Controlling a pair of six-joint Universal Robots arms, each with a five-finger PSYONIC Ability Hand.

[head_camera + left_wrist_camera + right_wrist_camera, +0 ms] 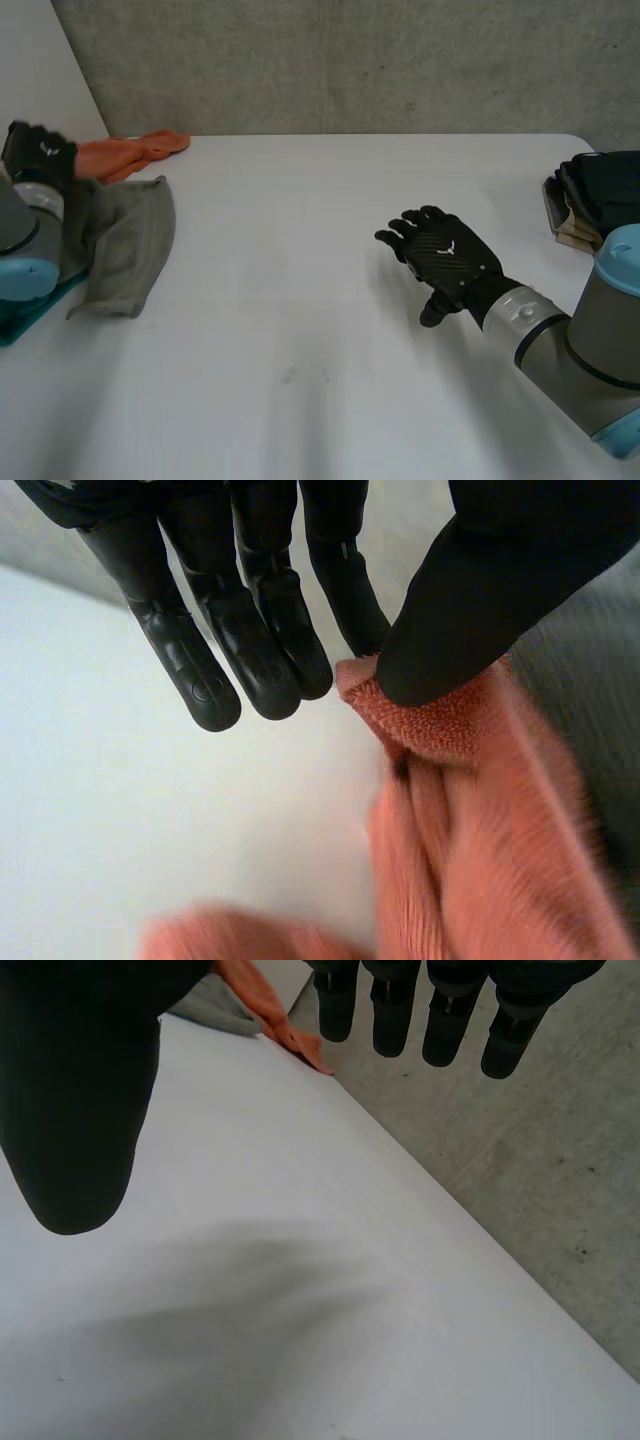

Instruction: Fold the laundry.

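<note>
The white table [300, 330] spreads from 9 to 3 o'clock under a concrete wall [350, 60]. The head view gives the whole layout. A grey cloth [130, 240] lies crumpled at 9 o'clock, partly under the left arm and over a teal item [25, 318]. A stack of dark folded clothes [600, 190] sits at 3 o'clock, at the table's edge. An orange towel [130, 155] lies bunched at 10 o'clock, just beyond the grey cloth.

The left hand [40, 150] holds the towel's near end. The left wrist view brings the grip up close. The thumb [470, 610] presses a folded edge of the towel against one finger [350, 590], a pinch. The other fingers stand straight beside it, clear of the cloth.

The right hand [450, 258] hangs over bare table at about 4 o'clock, well apart from all the laundry. Its own wrist view looks across the table to the orange towel and grey cloth beyond its fingertips. Its fingers are straight, its thumb is spread wide, and it holds nothing.

Each hand's back carries a small white mark, too small to read.
</note>
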